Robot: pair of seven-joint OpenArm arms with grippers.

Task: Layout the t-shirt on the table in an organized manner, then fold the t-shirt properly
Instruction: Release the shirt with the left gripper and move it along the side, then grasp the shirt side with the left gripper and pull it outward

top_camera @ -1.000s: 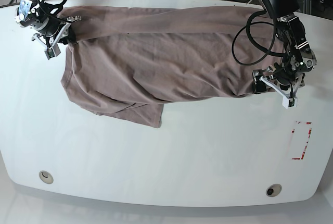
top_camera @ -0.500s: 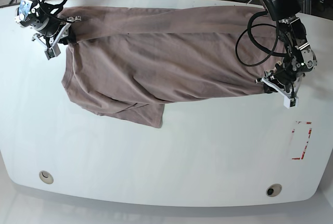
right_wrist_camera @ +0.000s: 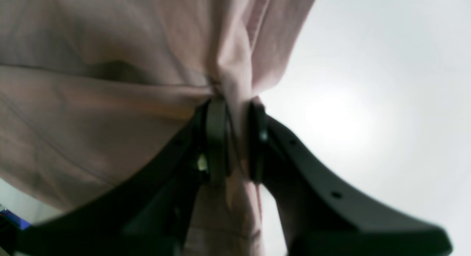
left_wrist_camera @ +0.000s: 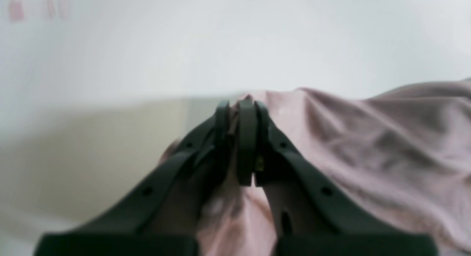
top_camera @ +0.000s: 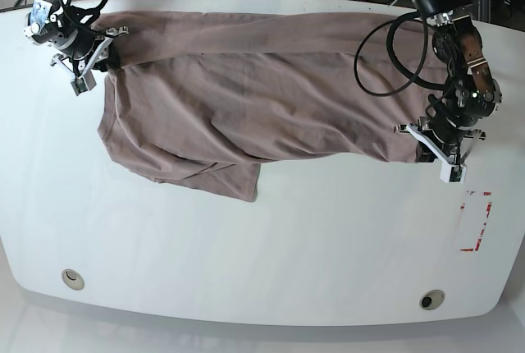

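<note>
The mauve-brown t-shirt (top_camera: 246, 98) lies stretched sideways across the far half of the white table (top_camera: 287, 246), rumpled, with a folded flap (top_camera: 230, 176) at its lower left. My left gripper (top_camera: 433, 149) is shut on the shirt's right edge; in the left wrist view its fingers (left_wrist_camera: 246, 138) pinch the t-shirt (left_wrist_camera: 368, 145) cloth. My right gripper (top_camera: 97, 56) is shut on the shirt's upper left corner; in the right wrist view the bunched t-shirt (right_wrist_camera: 110, 83) runs between the fingers (right_wrist_camera: 217, 138).
Red tape marks (top_camera: 476, 220) sit on the table near its right edge. Two round grommet holes (top_camera: 72, 277) (top_camera: 430, 299) lie near the front edge. Cables and floor show beyond the far edge.
My left gripper has pulled the shirt's right edge slightly toward the front. The right gripper has held still at the upper left corner.
</note>
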